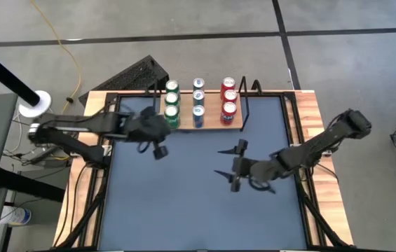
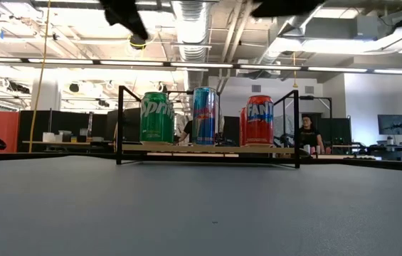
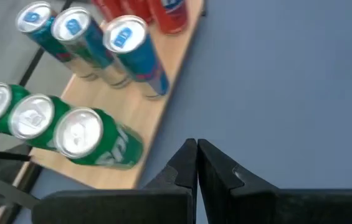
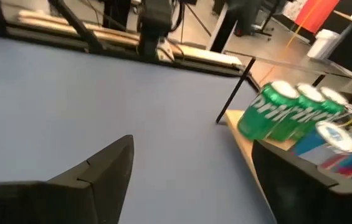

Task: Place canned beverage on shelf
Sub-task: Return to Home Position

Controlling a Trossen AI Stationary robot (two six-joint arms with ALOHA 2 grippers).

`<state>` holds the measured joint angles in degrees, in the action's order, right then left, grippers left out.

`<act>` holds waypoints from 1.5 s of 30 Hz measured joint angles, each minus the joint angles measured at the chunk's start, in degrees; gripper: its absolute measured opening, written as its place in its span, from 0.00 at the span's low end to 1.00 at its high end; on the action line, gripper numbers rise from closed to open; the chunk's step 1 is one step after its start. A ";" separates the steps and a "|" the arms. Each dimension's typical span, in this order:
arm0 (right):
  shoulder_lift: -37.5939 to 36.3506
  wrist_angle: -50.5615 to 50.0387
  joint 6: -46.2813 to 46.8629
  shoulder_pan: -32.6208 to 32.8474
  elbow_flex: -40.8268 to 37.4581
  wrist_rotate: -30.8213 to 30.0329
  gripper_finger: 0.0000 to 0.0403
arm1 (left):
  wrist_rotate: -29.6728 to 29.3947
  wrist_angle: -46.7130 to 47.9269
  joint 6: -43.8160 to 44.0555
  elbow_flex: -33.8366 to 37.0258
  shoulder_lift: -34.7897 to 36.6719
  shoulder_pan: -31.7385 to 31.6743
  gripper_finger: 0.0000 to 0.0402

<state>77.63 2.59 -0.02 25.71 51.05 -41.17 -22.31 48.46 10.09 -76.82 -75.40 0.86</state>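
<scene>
Nine cans [image 1: 198,98] stand on the shelf [image 1: 212,105] at the far edge of the worktop [image 1: 183,203] (job looks done); the left hand [image 3: 197,146] is closed, the right hand [image 1: 224,162] open, both empty.

The table [image 1: 198,217] has a dark grey top framed in pale wood. Off its far left corner a black perforated panel [image 1: 136,75] lies on the floor, with a yellow cable [image 1: 77,68] trailing near it. Beside the left edge is what may be a white tape roll [image 1: 35,103]. Beyond the far edge, a person [image 2: 308,132] shows in the room.
</scene>
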 joint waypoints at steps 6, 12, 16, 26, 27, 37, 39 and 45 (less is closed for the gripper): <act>-10.65 -7.74 1.43 -1.18 0.04 0.97 0.69 | 1.55 -17.48 -0.95 18.20 16.18 4.05 0.00; -16.81 -6.06 1.10 -1.99 -5.73 4.41 0.45 | 9.07 -40.27 -4.99 36.63 30.79 6.67 0.00; -21.15 4.26 -1.19 -3.82 -14.46 11.42 0.18 | 9.85 -48.70 -4.81 46.91 38.81 6.87 0.00; -30.78 37.53 -0.73 -16.16 -39.55 30.86 0.01 | 10.10 -58.70 -2.42 68.26 55.49 6.88 0.00; -31.52 38.61 0.22 -16.87 -41.09 31.21 0.01 | 10.09 -58.50 -2.36 69.33 57.00 6.88 0.00; -36.17 40.54 7.54 -16.38 -50.58 29.36 0.00 | 15.85 -55.66 -3.36 76.17 70.79 6.92 0.00; -35.56 41.49 7.49 -14.97 -50.58 28.15 0.00 | 16.82 -53.51 -3.15 76.19 72.31 7.02 0.00; -31.79 43.09 5.81 -12.94 -50.62 26.62 0.00 | 35.75 -52.98 -6.03 76.23 74.99 7.02 0.00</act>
<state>45.84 45.69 5.79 12.78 0.43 -14.55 13.44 -4.52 4.05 -0.59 -0.41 7.88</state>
